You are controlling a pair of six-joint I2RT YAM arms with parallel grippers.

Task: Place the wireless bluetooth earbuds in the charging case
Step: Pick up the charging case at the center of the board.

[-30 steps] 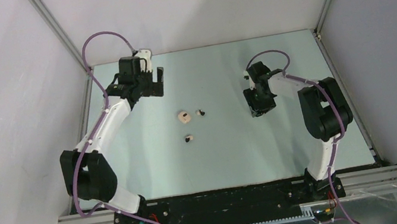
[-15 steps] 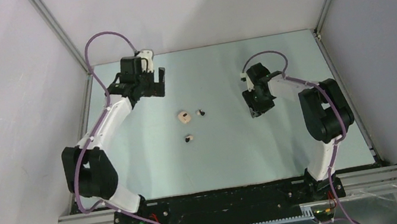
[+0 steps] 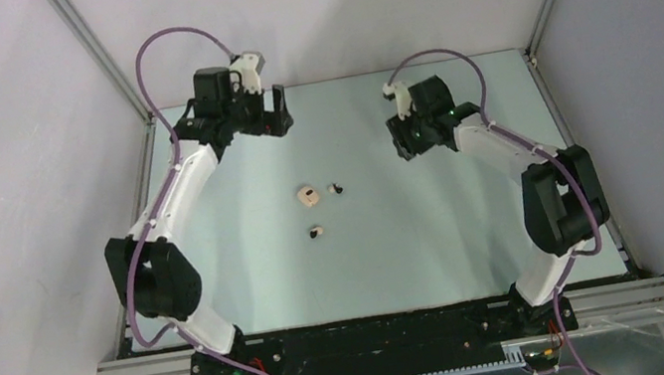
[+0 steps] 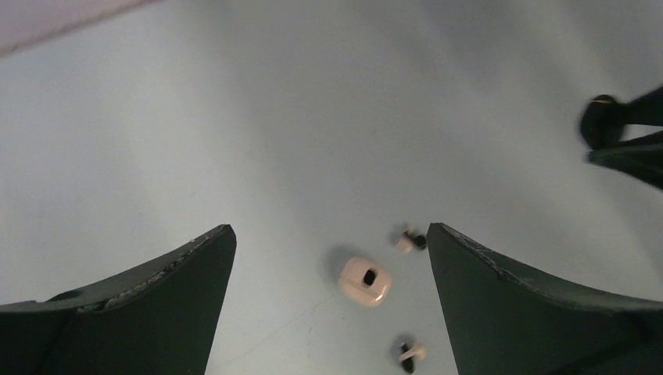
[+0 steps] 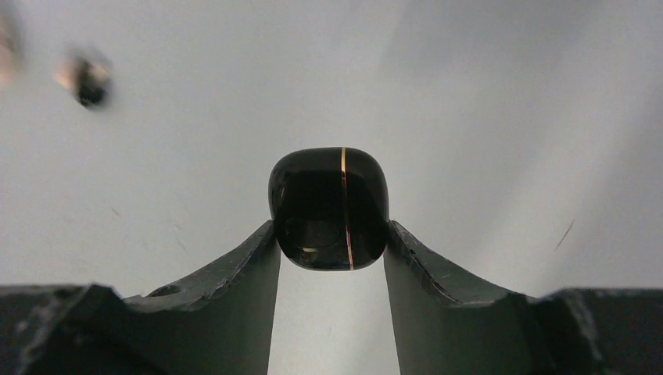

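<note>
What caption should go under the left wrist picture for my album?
The left claw hangs wide open over the table, framing the beige block and two loose earbuds lying apart.

Lab cell: plain walls (image 3: 8, 199), aluminium frame (image 3: 98, 55)

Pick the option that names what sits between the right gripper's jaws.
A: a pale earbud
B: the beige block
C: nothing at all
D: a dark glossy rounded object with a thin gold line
D: in the right wrist view the right gripper has its jaws pressed against both sides of the dark glossy rounded object, while the beige block lies apart on the table.
</note>
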